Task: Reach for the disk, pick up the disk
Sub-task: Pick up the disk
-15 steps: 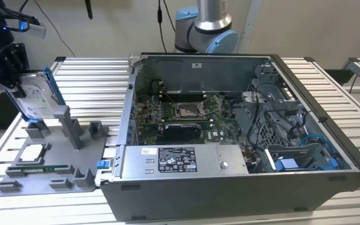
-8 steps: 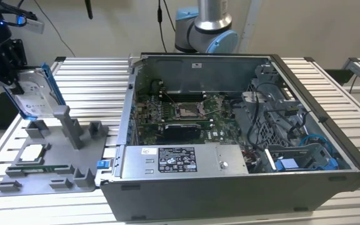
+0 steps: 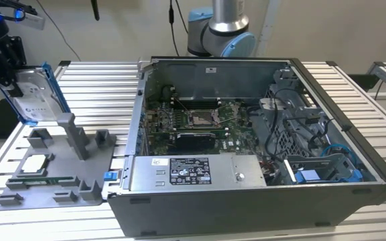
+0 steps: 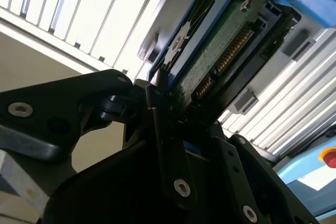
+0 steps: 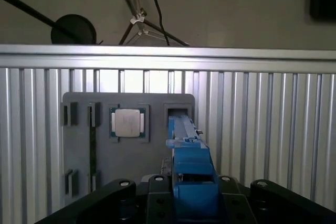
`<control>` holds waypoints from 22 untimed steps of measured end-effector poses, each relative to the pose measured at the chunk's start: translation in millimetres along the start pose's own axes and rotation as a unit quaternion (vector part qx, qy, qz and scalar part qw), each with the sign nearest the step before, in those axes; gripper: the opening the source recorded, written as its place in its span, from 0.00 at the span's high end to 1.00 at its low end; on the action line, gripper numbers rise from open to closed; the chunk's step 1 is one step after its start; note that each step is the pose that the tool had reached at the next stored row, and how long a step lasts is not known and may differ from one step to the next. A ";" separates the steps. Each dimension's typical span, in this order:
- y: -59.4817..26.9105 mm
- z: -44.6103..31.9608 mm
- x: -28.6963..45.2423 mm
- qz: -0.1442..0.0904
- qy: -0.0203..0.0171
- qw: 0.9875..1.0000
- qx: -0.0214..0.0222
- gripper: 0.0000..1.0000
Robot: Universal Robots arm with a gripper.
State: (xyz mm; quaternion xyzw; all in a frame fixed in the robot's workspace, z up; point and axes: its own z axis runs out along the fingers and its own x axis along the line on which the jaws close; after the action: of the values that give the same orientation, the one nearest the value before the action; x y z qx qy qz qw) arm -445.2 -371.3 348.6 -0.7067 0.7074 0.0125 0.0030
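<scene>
Exterior view: pincer (image 3: 12, 85) hangs at the exterior view's left above the slatted counter (image 3: 99, 85), jaws closed down to the thickness of the disk (image 3: 37, 100) and clamped on its upper end. The disk hangs below the pincer on edge, long axis near vertical and slightly tilted. White label faces the camera, blue rail (image 3: 58, 95) on the edge toward the exterior view's right. Its lower end is near the uprights of the grey fixture tray (image 3: 59, 170) beneath the pincer; contact cannot be told. Processor chip (image 3: 33, 164) lies in the tray, lower still. Open computer case (image 3: 247, 211) stands well off to the exterior view's right.

Second wrist view adds the disk's other face: green circuit board (image 4: 220, 40), connector row (image 4: 231, 51), black fingers (image 4: 165, 145) pressed against it.

First wrist view: the disk shows edge-on, its blue rail running away from the pincer toward the tray.
</scene>
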 end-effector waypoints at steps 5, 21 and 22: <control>0.1 -10.3 -0.2 0.000 0.000 1.000 0.000 1.00; 0.7 -54.1 -1.2 0.000 0.000 1.000 0.000 1.00; 0.8 -57.1 -1.3 0.000 0.000 1.000 0.000 1.00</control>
State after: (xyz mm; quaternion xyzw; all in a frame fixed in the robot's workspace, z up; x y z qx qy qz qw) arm -445.2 -371.3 405.7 -0.7067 0.7074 0.0125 0.0030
